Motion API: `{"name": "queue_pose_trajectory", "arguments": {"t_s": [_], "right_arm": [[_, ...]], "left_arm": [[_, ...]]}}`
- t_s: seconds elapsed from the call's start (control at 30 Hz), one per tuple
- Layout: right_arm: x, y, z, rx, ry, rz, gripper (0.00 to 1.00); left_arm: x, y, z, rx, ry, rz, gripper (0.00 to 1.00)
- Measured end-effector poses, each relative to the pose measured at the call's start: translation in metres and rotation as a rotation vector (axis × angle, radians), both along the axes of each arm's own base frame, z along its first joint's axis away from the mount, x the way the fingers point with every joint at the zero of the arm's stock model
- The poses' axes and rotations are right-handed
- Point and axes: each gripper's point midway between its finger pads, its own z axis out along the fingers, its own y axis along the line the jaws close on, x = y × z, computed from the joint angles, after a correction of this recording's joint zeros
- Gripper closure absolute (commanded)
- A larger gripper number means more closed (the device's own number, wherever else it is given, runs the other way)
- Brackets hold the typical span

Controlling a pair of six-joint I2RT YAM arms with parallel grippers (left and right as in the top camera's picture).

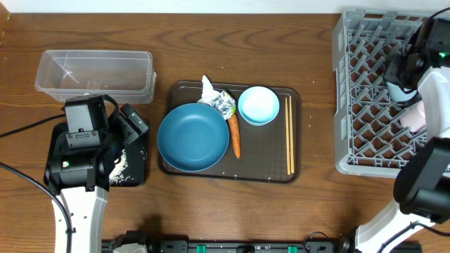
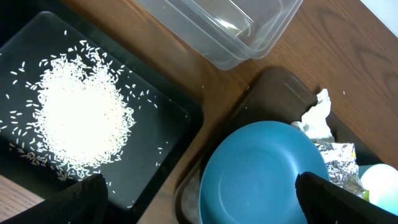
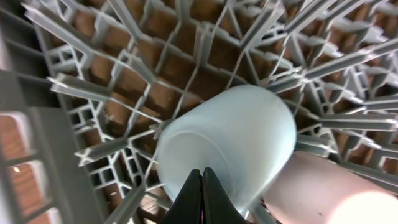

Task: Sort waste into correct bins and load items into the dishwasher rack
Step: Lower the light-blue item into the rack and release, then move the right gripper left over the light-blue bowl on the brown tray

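**Cup's down in the rack, rice is in the black tray**

The right claw is pinched fully shut with nothing between its tips. It hangs right over the pale-blue cup. That cup is a smooth matte cylinder lying on its side on the lattice floor of the grey plastic rack, which sits at the far right of the bench. In the wrist view the cup's long axis runs lower left to upper right, closed flat end toward the camera. The pink cup lies touching it, also on its side.

The left claw is spread wide and holds nothing. It hovers over the shallow black tray. The rice sits in the black tray as a loose round heap with stray grains around it.

The clear tub is just beyond, long side running left-right.

On the brown tray:
- the wide blue bowl, upright
- the crinkly foil wrapper
- the small light-blue bowl
- the carrot, lying near-far
- the chopsticks, lying near-far along the right edge
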Motion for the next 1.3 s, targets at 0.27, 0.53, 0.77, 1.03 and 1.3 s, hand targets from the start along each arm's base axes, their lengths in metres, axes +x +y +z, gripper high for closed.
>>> {"name": "queue_pose_trajectory", "arguments": {"t_s": [0.27, 0.53, 0.77, 1.03, 1.3], "right_arm": [[-0.002, -0.005, -0.004, -0.023, 0.018, -0.012, 0.97], [-0.011, -0.007, -0.003, -0.026, 0.058, -0.024, 0.98], [0.001, 0.006, 0.038, 0.036, 0.003, 0.018, 0.92], [0.017, 0.097, 0.083, 0.27, -0.131, 0.261, 0.4], [0.006, 0.228, 0.085, 0.371, -0.097, 0.634, 0.01]], "left_arm": [[0.0, 0.0, 0.0, 0.0, 0.0, 0.0, 0.01], [0.0, 0.0, 0.0, 0.0, 0.0, 0.0, 0.01], [0.0, 0.0, 0.0, 0.0, 0.0, 0.0, 0.01], [0.0, 0.0, 0.0, 0.0, 0.0, 0.0, 0.01], [0.0, 0.0, 0.0, 0.0, 0.0, 0.0, 0.01]]}}
